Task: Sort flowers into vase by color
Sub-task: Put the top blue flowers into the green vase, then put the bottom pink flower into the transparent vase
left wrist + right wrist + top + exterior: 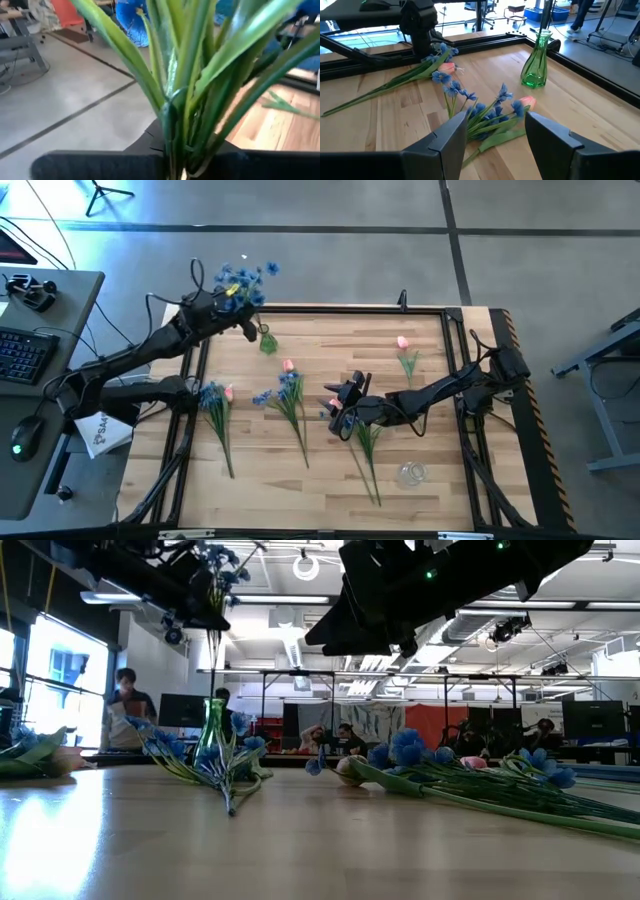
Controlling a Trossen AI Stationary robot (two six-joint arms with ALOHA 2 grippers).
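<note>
Above the table's far-left corner, the left gripper (232,302) held a bunch of blue flowers (245,278), fingers pinched around the green stems (175,107), directly over the green vase (268,342). Near the table's middle, the right gripper (345,405) hovered with its fingers (451,136) spread apart and empty, above a mixed bunch of blue and pink stems (492,112). Other flowers lay flat on the wooden table (440,420): one bunch (215,405) by the left edge, another (288,390) in the centre, and a lone pink bud (404,350) toward the far right. A clear vase (412,473) lay near the front.
</note>
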